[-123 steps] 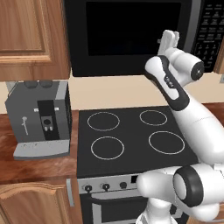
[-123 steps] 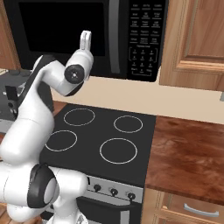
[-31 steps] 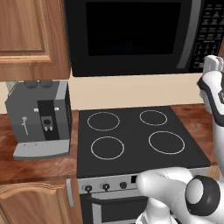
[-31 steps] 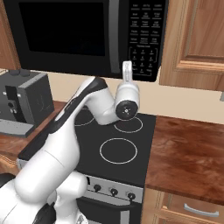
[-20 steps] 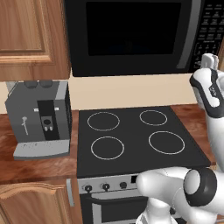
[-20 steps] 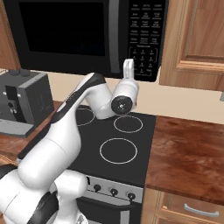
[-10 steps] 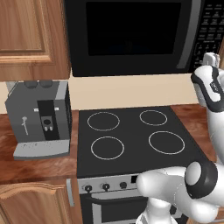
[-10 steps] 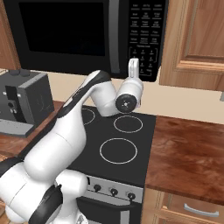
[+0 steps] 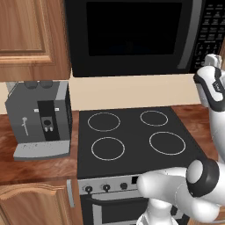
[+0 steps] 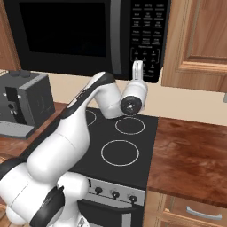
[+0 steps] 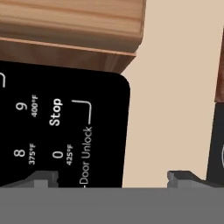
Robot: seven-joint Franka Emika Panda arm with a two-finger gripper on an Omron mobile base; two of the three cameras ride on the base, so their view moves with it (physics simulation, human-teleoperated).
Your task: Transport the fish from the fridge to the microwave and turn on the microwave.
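Above the stove (image 9: 132, 136), the microwave (image 9: 132, 35) hangs between the wooden cupboards (image 9: 30, 35), its dark glass door shut, so the pictures do not let me tell where the fish is. From the left base view the glass door takes up most of the box and the keypad (image 9: 211, 33) is a narrow strip at the far right edge, where the white hand rises just in front of it; the gripper (image 9: 213, 61) is seen end on there, and its spread is hard to judge. From the right base view the keypad (image 10: 148, 37) faces the camera with its white-marked buttons, and the gripper (image 10: 138, 71) points up at the bottom rows, close to the panel; whether it touches I cannot tell. In the hand view, rolled on its side, the lower corner of the keypad (image 11: 65, 131) is close up, with the words Stop and Door Unlock and the digits 8, 9 and 0 readable. Both dark fingertips (image 11: 43, 178) rise at the bottom, set wide apart with nothing between them.

Left of the stove a grey coffee machine (image 9: 39, 118) stands on the brown counter (image 9: 39, 162); the right base view also shows bare counter (image 10: 190, 155) to the right of the stove and another cupboard (image 10: 199, 40) beside the microwave.
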